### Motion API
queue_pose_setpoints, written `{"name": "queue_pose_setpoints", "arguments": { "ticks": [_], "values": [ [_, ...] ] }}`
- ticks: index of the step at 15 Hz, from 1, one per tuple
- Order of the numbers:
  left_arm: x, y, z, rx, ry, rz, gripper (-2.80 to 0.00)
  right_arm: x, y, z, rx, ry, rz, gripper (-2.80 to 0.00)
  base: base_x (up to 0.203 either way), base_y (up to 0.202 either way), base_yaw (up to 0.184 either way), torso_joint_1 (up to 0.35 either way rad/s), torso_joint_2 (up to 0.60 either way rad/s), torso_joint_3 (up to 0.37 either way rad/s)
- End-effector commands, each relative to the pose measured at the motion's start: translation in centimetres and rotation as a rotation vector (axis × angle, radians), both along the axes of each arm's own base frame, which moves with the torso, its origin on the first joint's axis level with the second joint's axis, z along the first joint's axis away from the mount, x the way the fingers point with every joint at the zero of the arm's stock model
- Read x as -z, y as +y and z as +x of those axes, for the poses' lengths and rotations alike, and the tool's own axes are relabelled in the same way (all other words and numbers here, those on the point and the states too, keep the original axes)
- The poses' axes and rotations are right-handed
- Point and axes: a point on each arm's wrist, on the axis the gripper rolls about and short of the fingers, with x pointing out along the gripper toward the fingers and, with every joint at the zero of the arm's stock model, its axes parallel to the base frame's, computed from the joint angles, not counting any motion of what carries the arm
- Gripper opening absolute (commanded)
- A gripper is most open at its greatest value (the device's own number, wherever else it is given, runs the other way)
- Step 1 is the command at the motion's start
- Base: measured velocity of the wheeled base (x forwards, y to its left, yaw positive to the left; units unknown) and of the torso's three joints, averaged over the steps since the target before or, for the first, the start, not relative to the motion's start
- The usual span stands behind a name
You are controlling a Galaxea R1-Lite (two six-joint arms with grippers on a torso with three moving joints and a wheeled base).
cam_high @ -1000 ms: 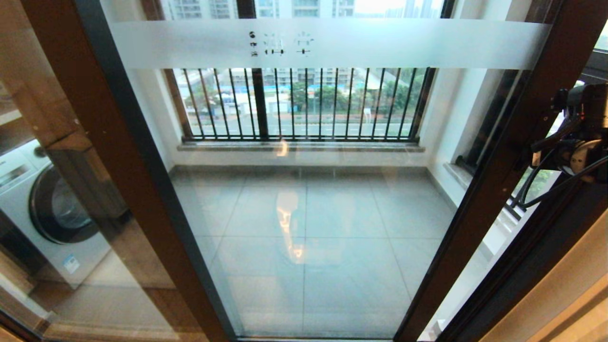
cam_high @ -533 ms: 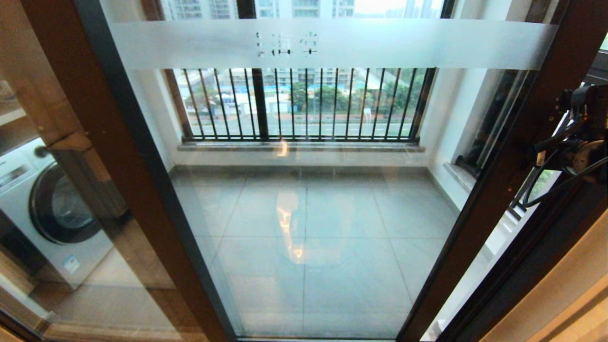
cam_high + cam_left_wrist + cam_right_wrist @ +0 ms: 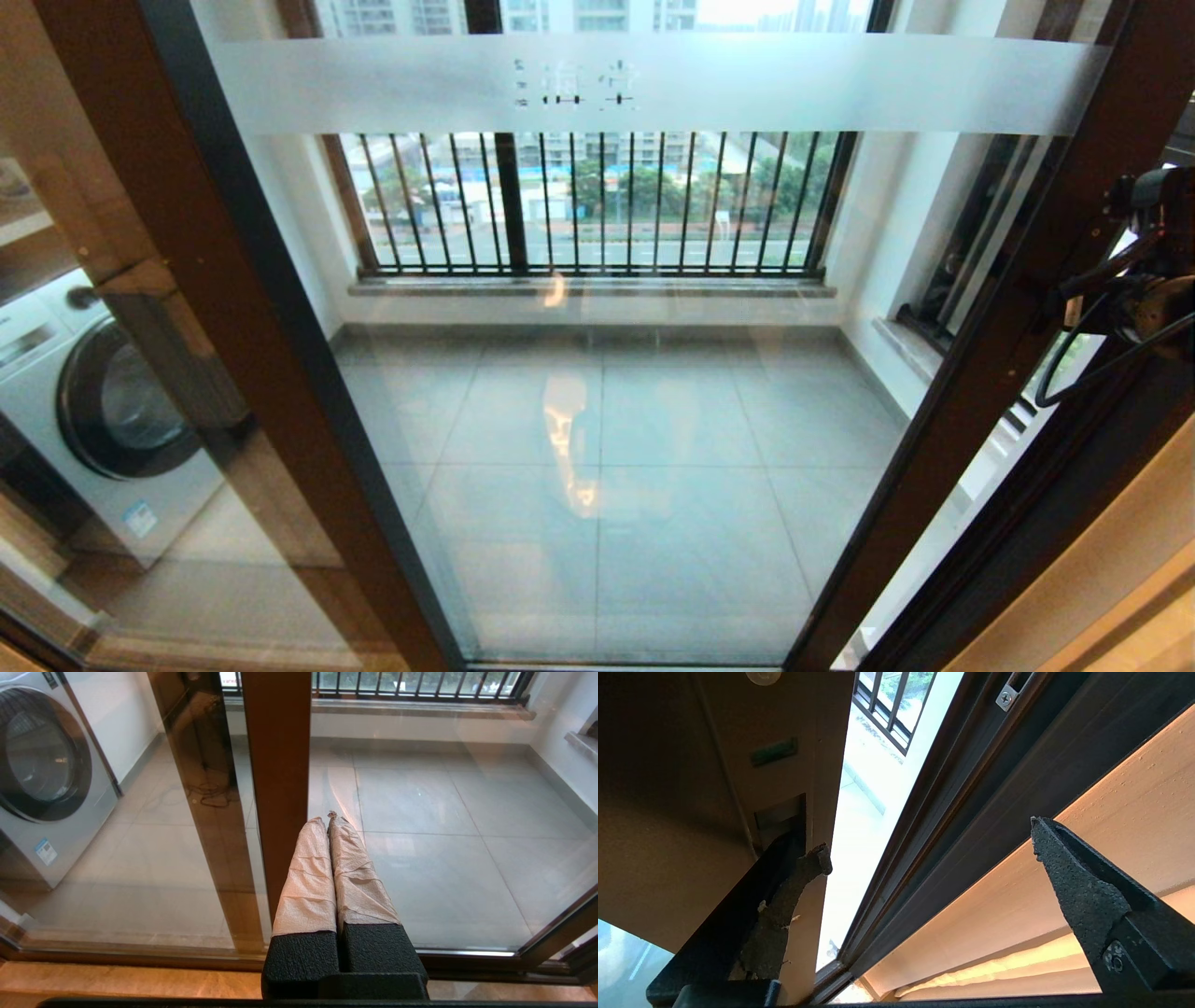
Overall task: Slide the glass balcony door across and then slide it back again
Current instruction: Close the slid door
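The glass balcony door (image 3: 597, 420) fills the head view, with a frosted band (image 3: 794, 84) across its top. My right gripper (image 3: 928, 836) is open at the door's right stile (image 3: 990, 327). One of its fingers (image 3: 803, 868) sits at the lower end of the recessed handle slot (image 3: 780, 814); the other stands free over the beige wall. A narrow bright gap (image 3: 859, 812) separates this stile from the dark jamb. My left gripper (image 3: 325, 817) is shut and empty, its taped fingers pointing at the glass beside a brown stile (image 3: 278, 765).
A white washing machine (image 3: 103, 420) stands behind the brown-framed panel on the left. Black balcony railing (image 3: 597, 205) runs along the far side of the tiled floor. The dark door jamb (image 3: 1074, 523) and a beige wall (image 3: 1064, 858) bound the right side.
The door has slid a little to the right, its frosted characters shifting with it. My right arm moved right along with the stile. The left gripper stayed shut.
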Motion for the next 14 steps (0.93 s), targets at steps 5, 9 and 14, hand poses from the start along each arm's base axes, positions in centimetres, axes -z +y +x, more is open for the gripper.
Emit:
{"name": "queue_pose_setpoints", "arguments": {
  "ticks": [5, 9, 14],
  "values": [
    [0.0, 0.0, 0.0, 0.0, 0.003, 0.0, -2.8, 0.1, -0.8, 0.1, 0.02, 0.008, -0.007, 0.0, 0.0, 0.0, 0.0, 0.0, 0.0, 0.0],
    [0.0, 0.0, 0.0, 0.0, 0.003, 0.0, -2.8, 0.2, -1.3, 0.1, 0.022, 0.011, -0.004, 0.0, 0.0, 0.0, 0.0, 0.0, 0.0, 0.0],
    [0.0, 0.0, 0.0, 0.0, 0.002, 0.0, -2.8, 0.5, -1.8, 0.3, 0.036, 0.016, -0.003, 0.0, 0.0, 0.0, 0.0, 0.0, 0.0, 0.0]
  ]
}}
